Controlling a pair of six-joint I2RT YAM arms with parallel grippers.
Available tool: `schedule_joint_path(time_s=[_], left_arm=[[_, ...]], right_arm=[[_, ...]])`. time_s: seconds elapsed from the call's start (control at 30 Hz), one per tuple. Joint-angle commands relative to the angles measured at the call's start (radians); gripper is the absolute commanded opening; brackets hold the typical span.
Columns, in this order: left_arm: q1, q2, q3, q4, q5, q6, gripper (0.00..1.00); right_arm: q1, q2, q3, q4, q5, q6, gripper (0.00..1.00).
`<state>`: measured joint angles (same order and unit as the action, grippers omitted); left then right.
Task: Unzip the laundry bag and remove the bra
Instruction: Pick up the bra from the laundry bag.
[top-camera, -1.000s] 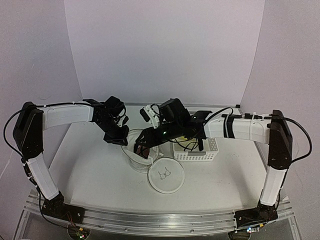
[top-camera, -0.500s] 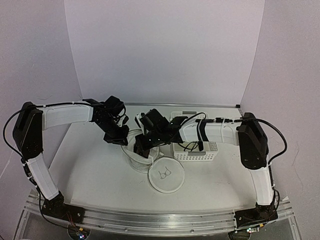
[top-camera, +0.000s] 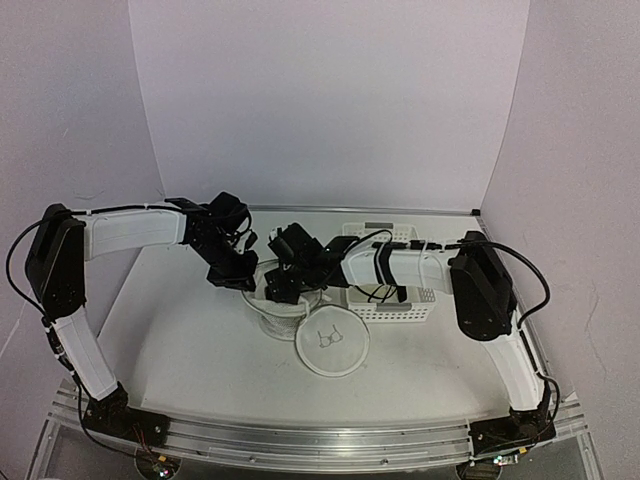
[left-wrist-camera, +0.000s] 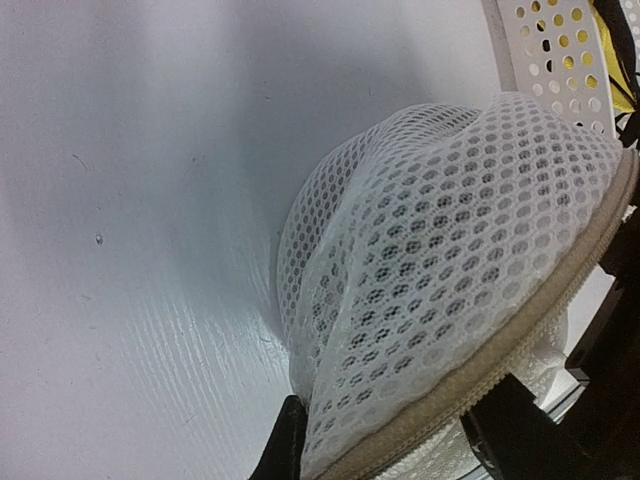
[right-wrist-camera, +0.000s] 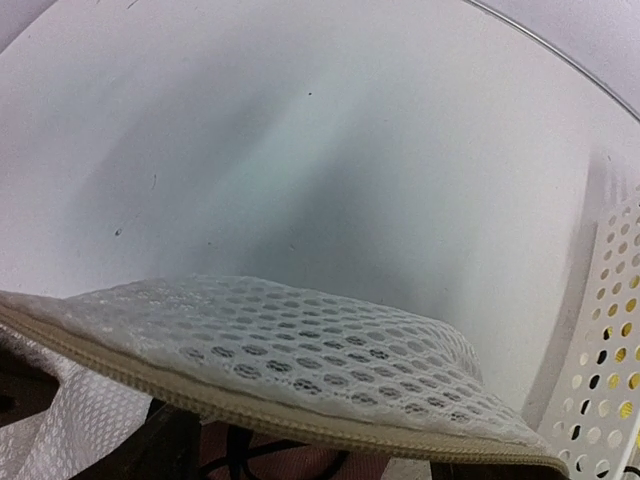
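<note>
Mesh, light and floppy: the laundry bag (left-wrist-camera: 440, 260) hangs by its zipper rim, clenched between the fingers of the left gripper (left-wrist-camera: 393, 442). The right gripper (top-camera: 283, 287) is spread. Just below its fingers lies what looks like the soft pink bra (right-wrist-camera: 300, 455), probably best pinched by fabric, not straps.

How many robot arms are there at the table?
2. The left black-and-white robot arm reaches in from the left side, and the right black-and-white robot arm from the right. Both meet at the round white mesh laundry bag in the middle. None seems hidden.
</note>
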<state>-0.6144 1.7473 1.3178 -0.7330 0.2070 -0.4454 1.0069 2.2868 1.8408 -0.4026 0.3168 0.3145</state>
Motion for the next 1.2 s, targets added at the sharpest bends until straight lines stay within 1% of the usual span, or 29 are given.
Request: schedule_joint_path(time_s=[0.0,0.33,0.57,0.8,0.93,1.17], left_arm=[[-0.002,-0.027,-0.013,0.004,0.0,0.01,0.0],[-0.003,0.012,-0.06,0.032,-0.008,0.006,0.0],[-0.002,0.041,-0.108,0.069,0.0,0.002,0.0],[-0.002,0.08,-0.158,0.123,0.012,-0.005,0.0],[-0.002,0.095,-0.172,0.14,0.014,-0.004,0.0],[-0.002,0.1,-0.197,0.156,0.015,-0.006,0.0]], right_arm=[[0.005,0.044,0.071,0.006,-0.033,0.023,0.79],[0.013,0.058,0.054,0.009,-0.129,0.057,0.79],[0.031,0.085,0.06,0.008,-0.137,0.069,0.79],[0.045,0.065,0.031,0.008,-0.127,0.056,0.79],[0.05,0.086,0.031,-0.004,-0.124,0.062,0.79],[0.051,0.134,0.04,-0.077,-0.061,0.039,0.79]])
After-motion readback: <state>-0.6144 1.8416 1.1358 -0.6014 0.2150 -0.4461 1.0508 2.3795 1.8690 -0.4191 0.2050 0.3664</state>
